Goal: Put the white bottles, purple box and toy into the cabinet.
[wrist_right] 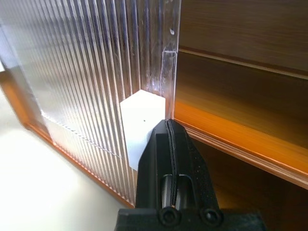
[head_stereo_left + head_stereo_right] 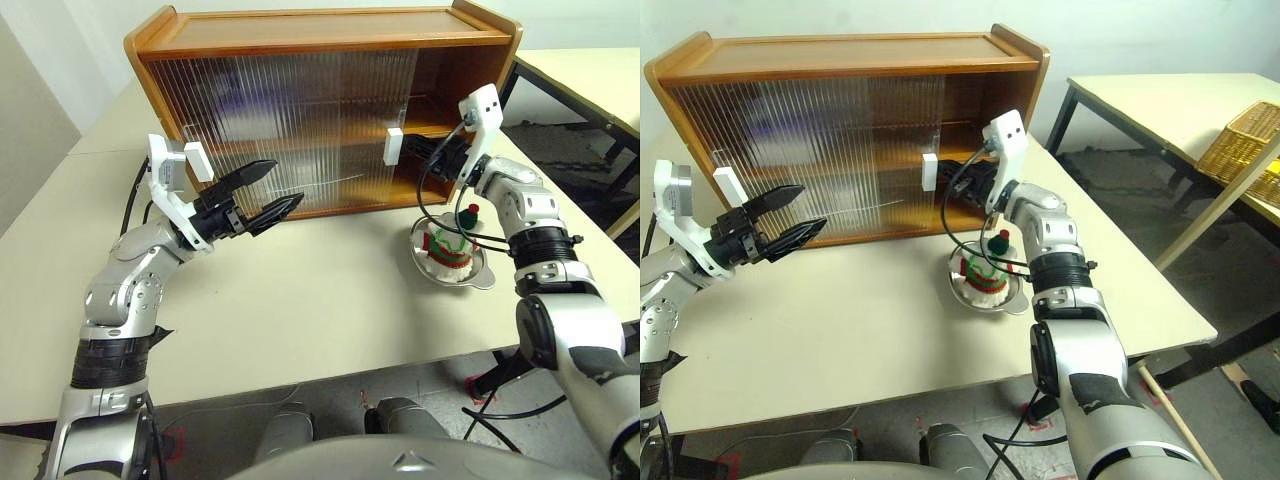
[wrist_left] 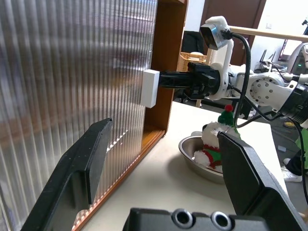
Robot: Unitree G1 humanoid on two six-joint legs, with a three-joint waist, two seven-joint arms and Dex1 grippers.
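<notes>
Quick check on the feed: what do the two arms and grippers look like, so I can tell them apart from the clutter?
Both arms are silver-grey metal with black bands at the joints. Each ends in a gripper of two black, pointed fingers: left gripper, right gripper. A white bracket holding a small camera sits above each wrist, and loose black cables loop from the wrists along the forearms.
</notes>
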